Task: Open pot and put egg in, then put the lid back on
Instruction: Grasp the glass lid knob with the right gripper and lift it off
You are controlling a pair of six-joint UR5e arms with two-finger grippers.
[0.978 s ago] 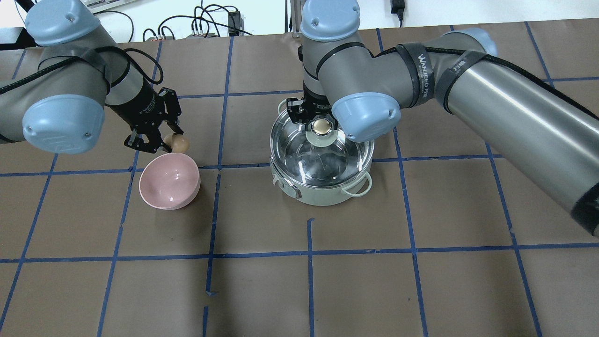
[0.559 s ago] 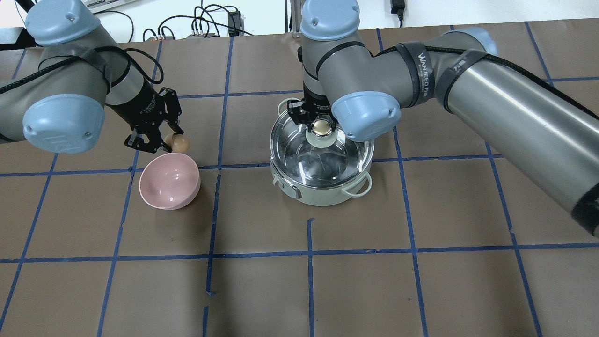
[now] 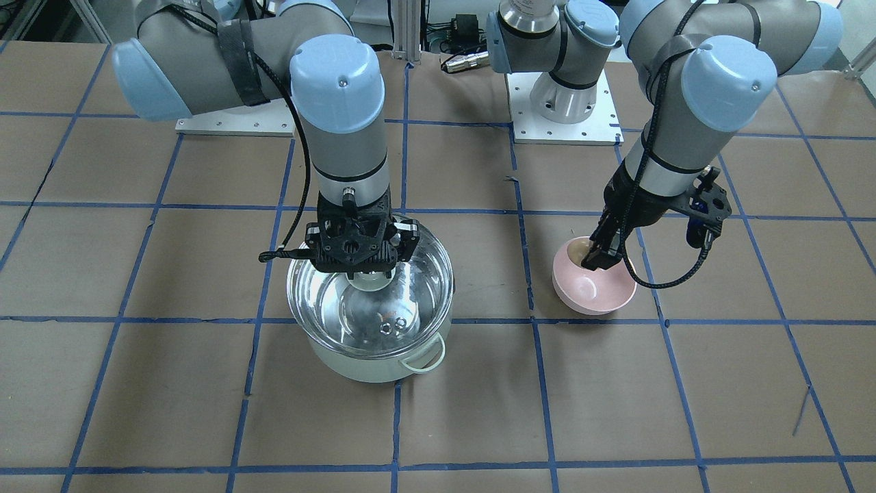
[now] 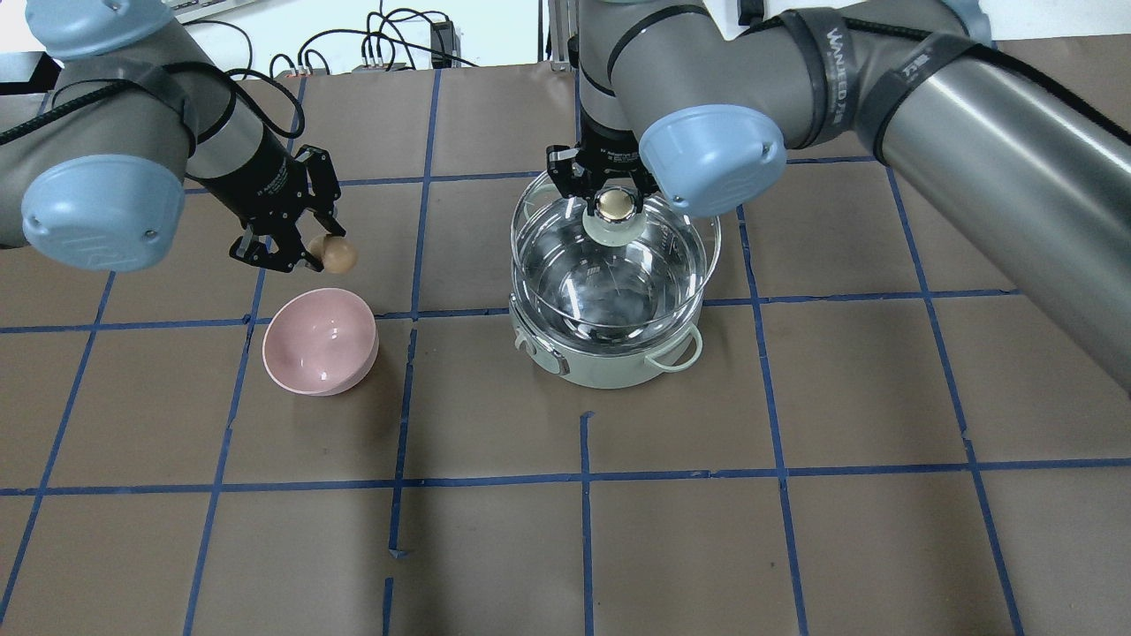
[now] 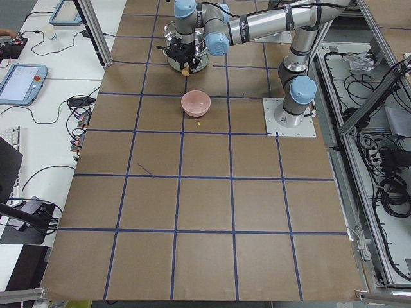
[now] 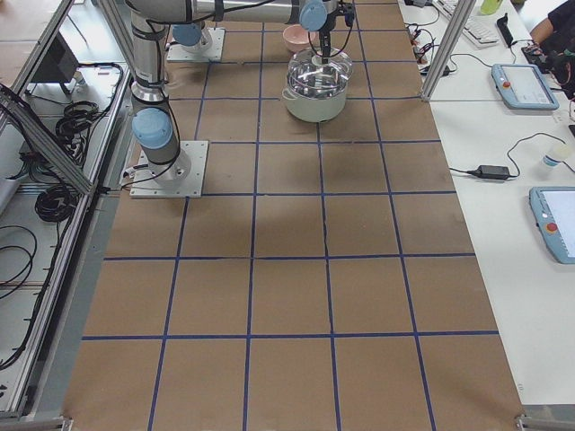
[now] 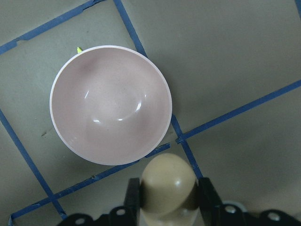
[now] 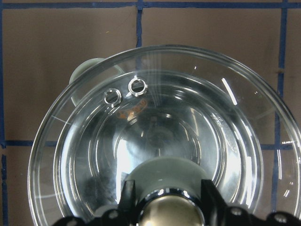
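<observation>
Snugly in left hand (image 7: 169, 200): egg (image 7: 168, 181)

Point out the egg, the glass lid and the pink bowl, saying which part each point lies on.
egg (image 4: 338, 255): overhead view, its rounded tan surface.
lid (image 4: 610, 281): overhead view, the clear glass dome below the knob.
pink bowl (image 4: 318, 340): overhead view, its bare inside.

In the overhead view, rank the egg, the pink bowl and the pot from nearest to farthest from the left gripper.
1. egg: held between the fingers of the left gripper.
2. pink bowl: just below the gripper in that view.
3. pot: well off to the view's right, beneath the lid.
</observation>
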